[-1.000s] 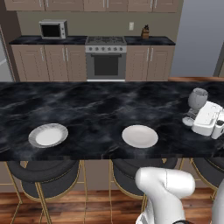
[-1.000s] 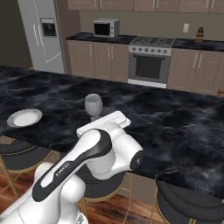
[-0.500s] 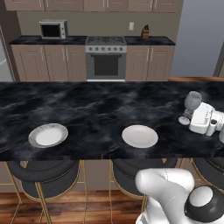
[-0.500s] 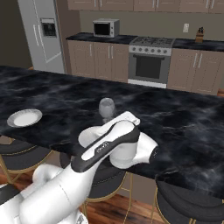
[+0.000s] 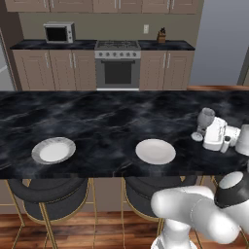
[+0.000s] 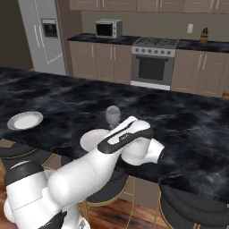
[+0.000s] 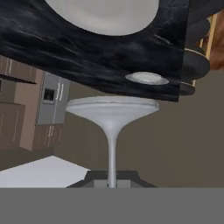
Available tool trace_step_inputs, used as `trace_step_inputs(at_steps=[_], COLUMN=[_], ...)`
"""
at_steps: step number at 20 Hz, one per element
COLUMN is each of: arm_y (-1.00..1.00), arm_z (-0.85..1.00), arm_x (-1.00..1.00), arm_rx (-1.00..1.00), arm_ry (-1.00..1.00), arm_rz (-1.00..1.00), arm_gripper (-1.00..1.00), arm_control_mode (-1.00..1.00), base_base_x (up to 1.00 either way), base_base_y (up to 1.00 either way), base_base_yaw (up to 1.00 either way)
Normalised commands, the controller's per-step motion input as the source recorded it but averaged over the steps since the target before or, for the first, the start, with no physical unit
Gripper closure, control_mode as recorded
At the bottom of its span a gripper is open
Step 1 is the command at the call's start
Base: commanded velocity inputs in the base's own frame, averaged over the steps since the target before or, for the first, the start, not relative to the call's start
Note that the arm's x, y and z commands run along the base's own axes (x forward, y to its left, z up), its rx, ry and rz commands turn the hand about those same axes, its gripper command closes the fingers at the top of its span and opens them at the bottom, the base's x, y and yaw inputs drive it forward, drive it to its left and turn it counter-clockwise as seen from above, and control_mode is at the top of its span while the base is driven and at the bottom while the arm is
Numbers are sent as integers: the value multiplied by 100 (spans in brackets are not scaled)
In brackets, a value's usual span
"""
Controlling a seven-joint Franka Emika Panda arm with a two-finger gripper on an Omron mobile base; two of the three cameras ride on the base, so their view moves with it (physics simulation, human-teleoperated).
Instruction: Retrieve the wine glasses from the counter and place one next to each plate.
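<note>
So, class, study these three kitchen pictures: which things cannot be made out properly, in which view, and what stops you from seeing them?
- Pincer, left base view: its fingers sit behind the white hand, so the grip on the wine glass is hidden.
- Near plate, right base view: partly covered by the arm.
- Wine glass, right base view: stem and foot hidden by the arm.
- Far plate, hand view: seen edge-on and small.
- Knife block, left base view: too small to detail.

Arm (image 5: 194, 211) bent up from 5 o'clock in the left base view, elbow low, forearm reaching toward 3 o'clock. Tool (image 5: 214, 133) at 3 o'clock, jaws closed tight on a glass (image 5: 204, 118) stem, wrist rolled sideways.
</note>
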Motion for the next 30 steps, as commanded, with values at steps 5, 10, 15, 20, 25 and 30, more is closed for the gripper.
trace_step_inputs(at_steps=[5,10,15,20,25,30], arm_y=[0,0,13,0,-11,-19], arm_z=[-42,-53,-34,-24,-19,-6], arm_x=[12,23,51,34,29,21], arm_rx=[-3,-7,-11,-6,0,1], arm_ry=[-17,-6,-1,-4,0,16], arm_rz=[4,1,0,0,0,1], arm_gripper=[100,100,100,100,100,100], arm_control_mode=[-100,-100,-100,-100,-100,-100], base_base_x=[0,0,0,0,0,0], base_base_y=[0,0,0,0,0,0], base_base_yaw=[0,0,0,0,0,0])
